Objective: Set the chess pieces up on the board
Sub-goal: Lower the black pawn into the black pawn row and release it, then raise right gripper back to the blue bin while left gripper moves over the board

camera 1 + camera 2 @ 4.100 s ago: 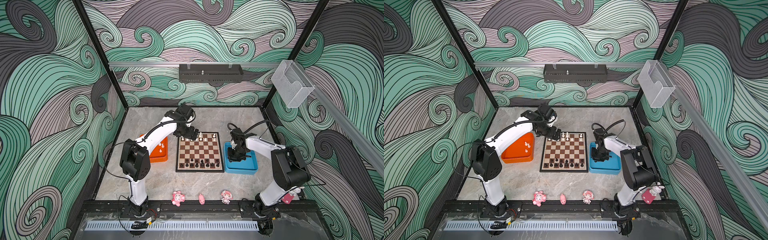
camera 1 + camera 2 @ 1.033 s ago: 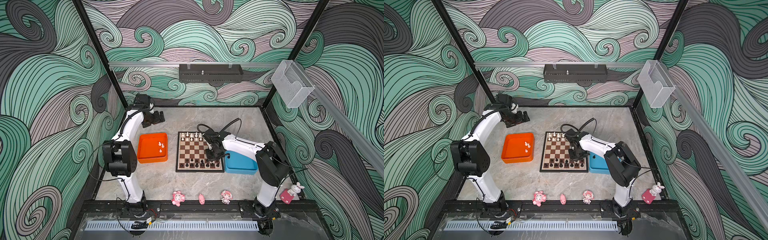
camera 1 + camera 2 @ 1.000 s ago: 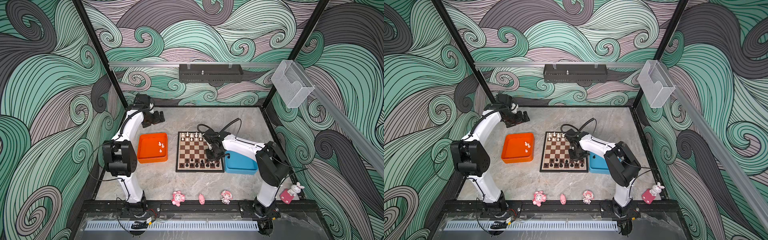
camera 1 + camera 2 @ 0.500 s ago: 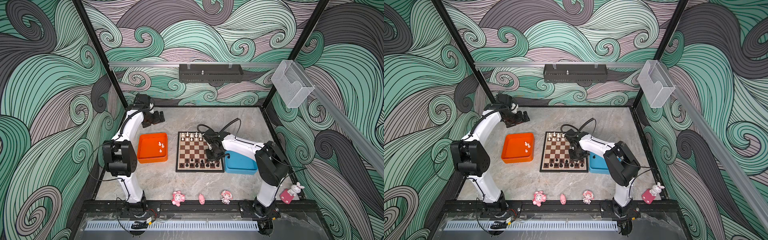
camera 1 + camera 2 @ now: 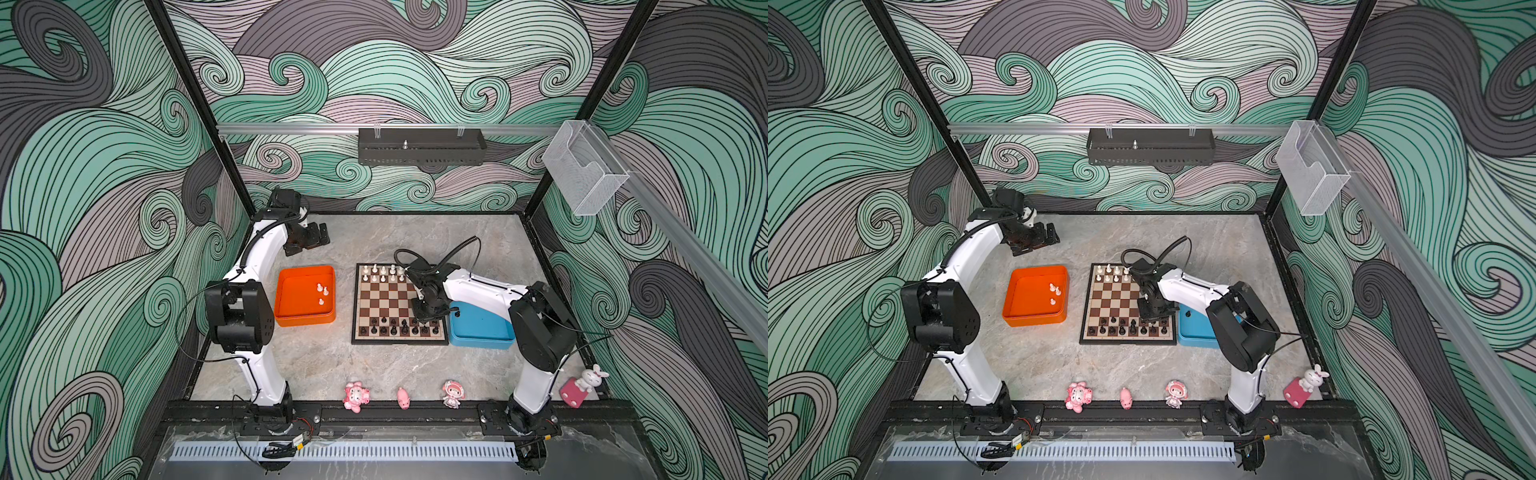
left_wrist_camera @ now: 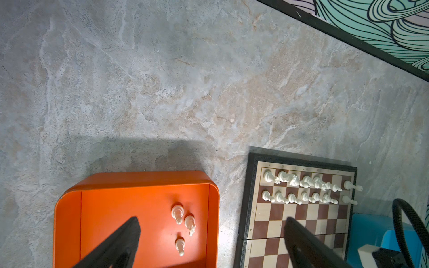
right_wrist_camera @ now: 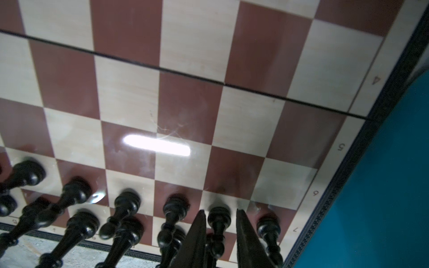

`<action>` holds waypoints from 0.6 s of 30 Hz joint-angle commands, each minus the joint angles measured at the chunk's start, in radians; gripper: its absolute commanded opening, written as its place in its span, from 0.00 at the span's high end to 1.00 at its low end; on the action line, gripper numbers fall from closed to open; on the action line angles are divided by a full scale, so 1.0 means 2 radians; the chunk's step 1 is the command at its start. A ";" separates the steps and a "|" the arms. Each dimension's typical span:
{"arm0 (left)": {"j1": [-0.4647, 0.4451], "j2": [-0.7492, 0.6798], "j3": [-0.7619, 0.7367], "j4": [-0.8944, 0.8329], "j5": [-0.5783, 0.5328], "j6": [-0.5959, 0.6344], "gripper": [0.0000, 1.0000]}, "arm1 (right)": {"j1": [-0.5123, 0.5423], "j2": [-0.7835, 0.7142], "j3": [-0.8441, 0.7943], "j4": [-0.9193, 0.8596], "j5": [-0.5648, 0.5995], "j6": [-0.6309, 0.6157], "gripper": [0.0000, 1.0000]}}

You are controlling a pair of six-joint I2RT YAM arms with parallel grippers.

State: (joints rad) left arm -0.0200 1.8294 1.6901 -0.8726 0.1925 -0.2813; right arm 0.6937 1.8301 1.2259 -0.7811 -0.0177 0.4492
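Setup well along, by the look of it. On board: white pieces across far two rows, gaps showing; black pieces across near two. Off board: three more white in orange tray. Astride black pawn in second near row, right gripper slightly parted, apparently not pinching; left gripper wide open, empty, beyond tray.

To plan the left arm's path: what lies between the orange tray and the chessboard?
Only a bare strip of the stone table, in both top views and the left wrist view; the orange tray and the chessboard stand apart.
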 commanded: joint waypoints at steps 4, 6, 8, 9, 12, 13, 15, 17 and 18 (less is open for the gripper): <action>0.004 0.006 -0.002 0.004 0.006 -0.004 0.01 | 0.000 -0.015 0.016 -0.019 0.016 0.002 0.70; 0.005 0.006 -0.002 0.003 0.006 -0.005 0.01 | -0.001 -0.022 0.022 -0.024 0.018 0.001 0.70; 0.005 0.006 -0.002 0.004 0.007 -0.006 0.01 | -0.002 -0.029 0.030 -0.028 0.023 0.000 0.68; 0.005 0.006 -0.001 0.004 0.006 -0.005 0.01 | -0.004 -0.033 0.034 -0.030 0.023 0.000 0.68; 0.005 0.006 -0.001 0.004 0.007 -0.005 0.01 | -0.014 -0.046 0.043 -0.030 0.010 0.004 0.65; 0.005 0.006 -0.002 0.003 0.006 -0.005 0.01 | -0.017 -0.051 0.046 -0.030 0.007 0.004 0.64; 0.005 0.006 -0.002 0.003 0.006 -0.005 0.01 | -0.026 -0.062 0.051 -0.031 0.001 0.005 0.62; 0.005 0.005 -0.001 0.000 0.001 -0.004 0.01 | -0.038 -0.072 0.054 -0.031 -0.002 0.005 0.57; 0.005 0.003 -0.001 -0.002 -0.006 -0.004 0.01 | -0.047 -0.078 0.054 -0.031 -0.004 0.006 0.54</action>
State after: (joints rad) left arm -0.0196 1.8294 1.6882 -0.8684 0.1928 -0.2817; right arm 0.6353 1.7138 1.3140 -0.8196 -0.0147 0.4538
